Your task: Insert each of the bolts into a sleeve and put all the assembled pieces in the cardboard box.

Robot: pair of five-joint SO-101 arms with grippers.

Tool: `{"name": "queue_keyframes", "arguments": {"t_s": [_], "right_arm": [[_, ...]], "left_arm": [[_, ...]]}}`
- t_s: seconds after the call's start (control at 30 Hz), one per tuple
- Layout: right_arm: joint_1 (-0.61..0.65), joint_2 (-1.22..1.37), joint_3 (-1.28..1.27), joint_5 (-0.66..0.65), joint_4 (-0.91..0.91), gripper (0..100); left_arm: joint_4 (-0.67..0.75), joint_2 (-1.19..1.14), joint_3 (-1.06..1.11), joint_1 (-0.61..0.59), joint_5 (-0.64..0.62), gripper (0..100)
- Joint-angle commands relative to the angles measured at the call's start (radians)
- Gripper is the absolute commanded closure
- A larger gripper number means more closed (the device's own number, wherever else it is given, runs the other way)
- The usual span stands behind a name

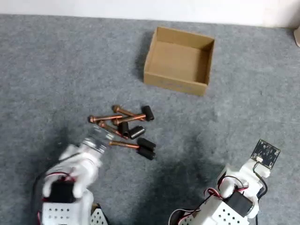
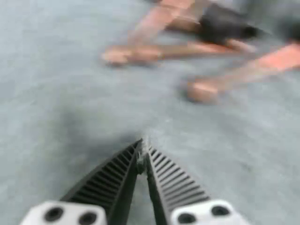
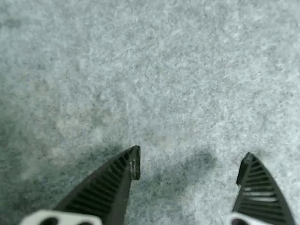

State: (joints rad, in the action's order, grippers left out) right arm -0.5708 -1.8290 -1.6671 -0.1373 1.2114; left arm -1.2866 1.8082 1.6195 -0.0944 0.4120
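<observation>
Lying near the closed left claw [image 2: 143, 146], bolts [image 2: 159, 50], sleeves [image 2: 225, 26]

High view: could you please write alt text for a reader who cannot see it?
Copper-coloured bolts and black sleeves lie in a heap on a grey carpet, with the left gripper at the heap's near edge. An open cardboard box stands farther back, and the right arm is apart from the heap.

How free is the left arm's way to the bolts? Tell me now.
Probably free. The left gripper sits just short of the bolts, with nothing but grey carpet between them. It is shut, though, so it would need to open before grasping one.
</observation>
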Motion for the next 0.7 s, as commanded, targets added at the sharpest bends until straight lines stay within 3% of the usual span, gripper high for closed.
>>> {"name": "queue_keyframes", "arguments": {"t_s": [0.0,0.1,0.27,0.4,0.53,0.67], "right_arm": [[-0.013,-0.007,-0.035,0.005,-0.139,68.9],[-0.013,-0.007,0.033,0.005,-0.193,68.8],[-0.042,-0.007,0.107,-0.011,-0.065,68.8],[0.019,-0.007,0.108,-0.16,0.004,68.8],[0.097,-0.004,0.116,-0.167,-0.002,68.8],[0.222,0.004,0.131,-0.233,-0.004,68.8]], "left_arm": [[0.212,0.007,-0.222,-0.226,0.006,99],[0.304,0.007,-0.352,-0.306,0.003,99],[0.262,0.007,-0.424,-0.338,0.005,99],[0.226,-0.004,-0.401,-0.206,0.003,99],[0.213,-0.035,-0.42,-0.064,-0.002,99],[0.252,-0.314,-0.558,-0.053,-0.06,99]]}}
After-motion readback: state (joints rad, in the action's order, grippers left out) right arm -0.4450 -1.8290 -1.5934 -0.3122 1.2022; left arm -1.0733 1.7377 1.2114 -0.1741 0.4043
